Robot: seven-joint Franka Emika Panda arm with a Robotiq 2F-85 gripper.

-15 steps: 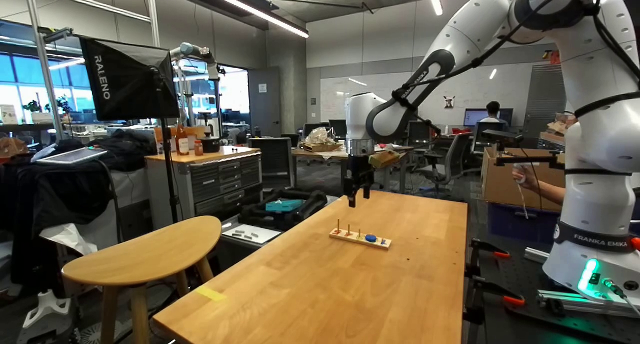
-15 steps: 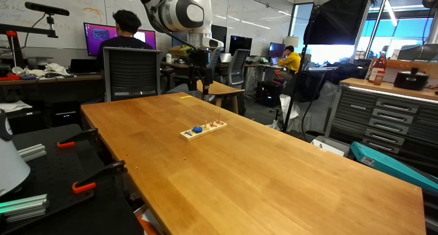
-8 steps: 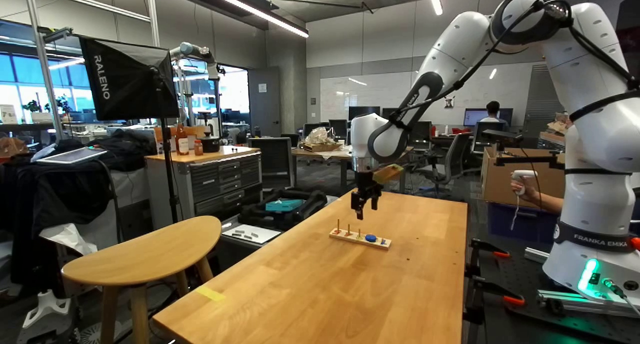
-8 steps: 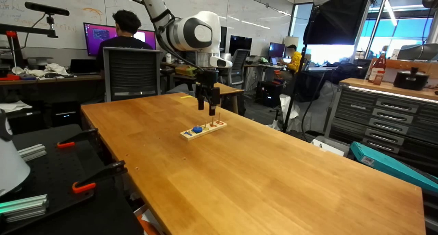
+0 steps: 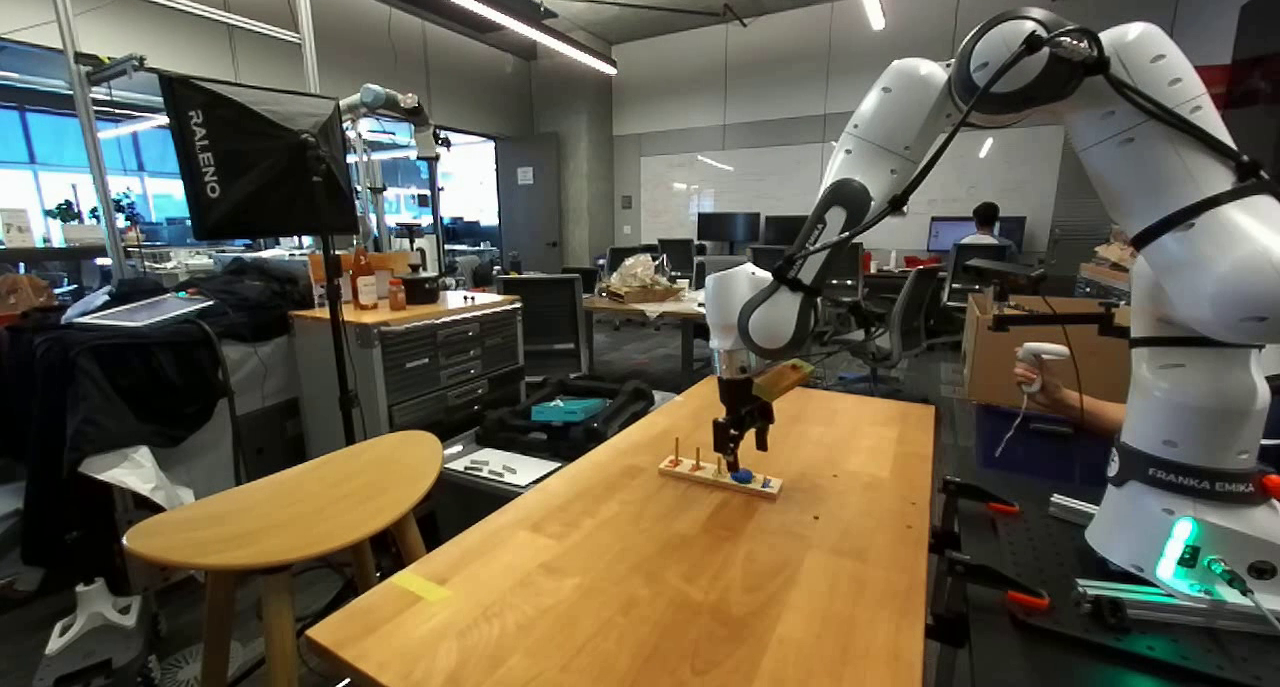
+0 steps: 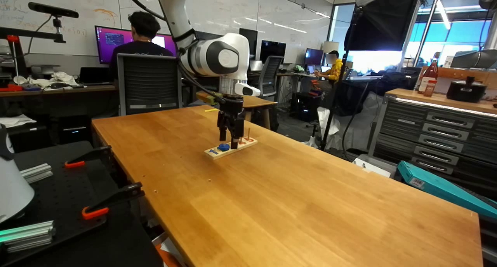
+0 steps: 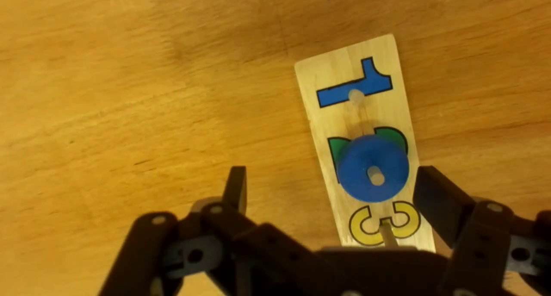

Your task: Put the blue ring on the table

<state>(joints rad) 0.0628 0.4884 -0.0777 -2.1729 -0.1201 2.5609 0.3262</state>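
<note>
Blue ring (image 7: 366,158): threaded on a peg (image 7: 376,175) of the wooden board (image 7: 387,115), over a green figure (image 7: 391,135), between the blue 1 (image 7: 371,84) and the yellow 3 (image 7: 357,228); not yet down on the surface (image 7: 150,93). Tool (image 7: 331,179): spread wide, nothing held. 1 fingertip (image 7: 441,192) just beside the ring at the board's long edge (contact: cannot tell), the other past the board's opposite edge, above the surface.

Handling, by guess: light, stiff, hard to hurt; the glossy, rounded rim could be slippery. Take it across opposite sides of the rim, peg midway between the fingers; tool seems off-centre, so shift across the board first. Lift straight: a tilted ring may bind and drag the board along.

Surface: smooth pale wood, small specks (image 5: 815,517) near the board, yellow tape (image 5: 422,585) well apart from it. Room, all well apart from the board: rounded side table (image 5: 300,492), black softbox (image 5: 255,157), drawer cabinet (image 5: 450,357) in an exterior view; a person (image 6: 141,52) seated at a monitor (image 6: 106,49).
</note>
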